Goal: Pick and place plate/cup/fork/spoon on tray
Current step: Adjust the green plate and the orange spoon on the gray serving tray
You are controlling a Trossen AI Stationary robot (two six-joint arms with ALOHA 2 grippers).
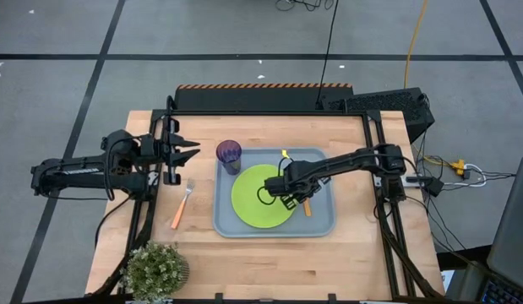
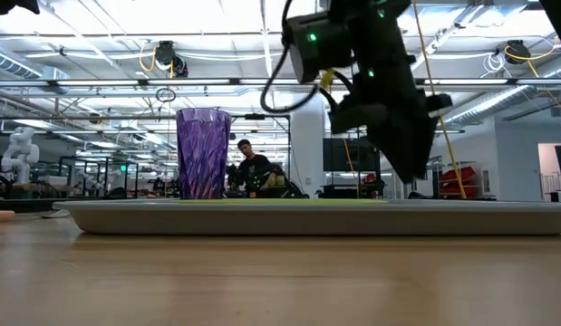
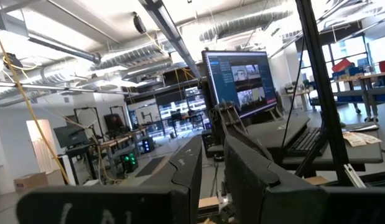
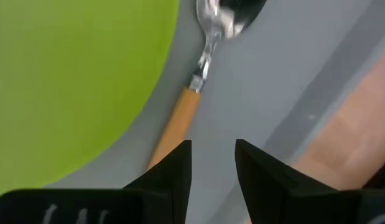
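From above I see the tray (image 1: 316,221) in the middle of the table, and the plate (image 1: 254,203) lies flat inside it, on its left and middle part. The cup (image 1: 229,154) stands upright in the far left corner of the tray, just beside the plate. The spoon (image 4: 198,81) lies on the tray floor at the right edge of the plate, bowl pointing far, handle pointing near. The fork (image 1: 182,206) is on the bare wood to the left of the tray, apart from it, tines pointing far.

My right gripper (image 1: 288,196) is low over the right side of the plate, close to the spoon. In its wrist view the two fingers (image 4: 173,174) have a narrow gap between them and nothing is in it; the spoon handle ends just in front of them.

My left gripper (image 1: 187,149) waits at the far left of the table, left of the cup. Its fingers (image 3: 260,180) stand slightly apart and hold nothing.
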